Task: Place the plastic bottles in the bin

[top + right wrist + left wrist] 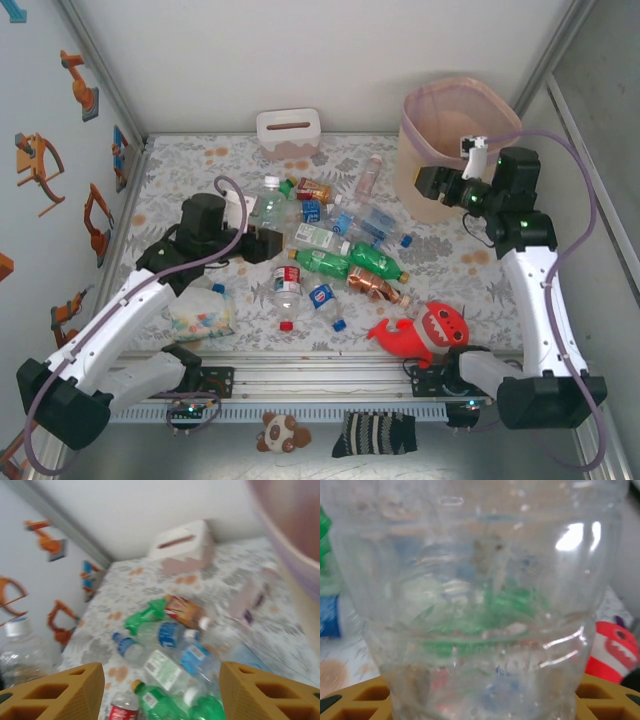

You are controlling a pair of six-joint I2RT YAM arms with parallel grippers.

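Several plastic bottles (340,240), clear, green and copper-brown, lie heaped in the middle of the table. My left gripper (268,238) is at the heap's left edge, shut on a clear bottle (271,208). That clear bottle (480,600) sits between the yellow fingers (355,700), which press on both its sides. My right gripper (432,185) hangs open beside the bin's (460,88) left wall, with nothing between its fingers (55,695). It looks down on the heap (175,655). The pink-lined bin (295,525) rises at the right. One clear bottle (368,178) lies near the bin's foot.
A white box with a slot (288,133) stands at the back wall. A red plush shark (425,330) lies at the front right and a clear bag of pastel bits (200,315) at the front left. Walls close in the table on three sides.
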